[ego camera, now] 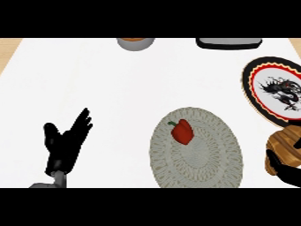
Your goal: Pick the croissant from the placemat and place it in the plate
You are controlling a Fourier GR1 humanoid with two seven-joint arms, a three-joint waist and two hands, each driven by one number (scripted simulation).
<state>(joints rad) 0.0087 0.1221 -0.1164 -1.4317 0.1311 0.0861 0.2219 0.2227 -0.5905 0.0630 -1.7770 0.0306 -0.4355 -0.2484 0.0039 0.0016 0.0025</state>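
The brown croissant [289, 146] is off the placemat at the right edge, held in my right hand [297, 174], whose thumb and fingers curl round it. It sits just below the round plate [257, 95], which has a red and black rim and a dragon drawing. The woven grey placemat [208, 154] lies in the lower middle with a red pepper [182, 131] on it. My left hand [62, 143] rests open at the lower left, fingers up.
A grey bowl [136, 43] with something orange in it stands at the far edge, and a dark tray [229, 43] lies to its right. Wooden floor shows past the counter's left and right edges.
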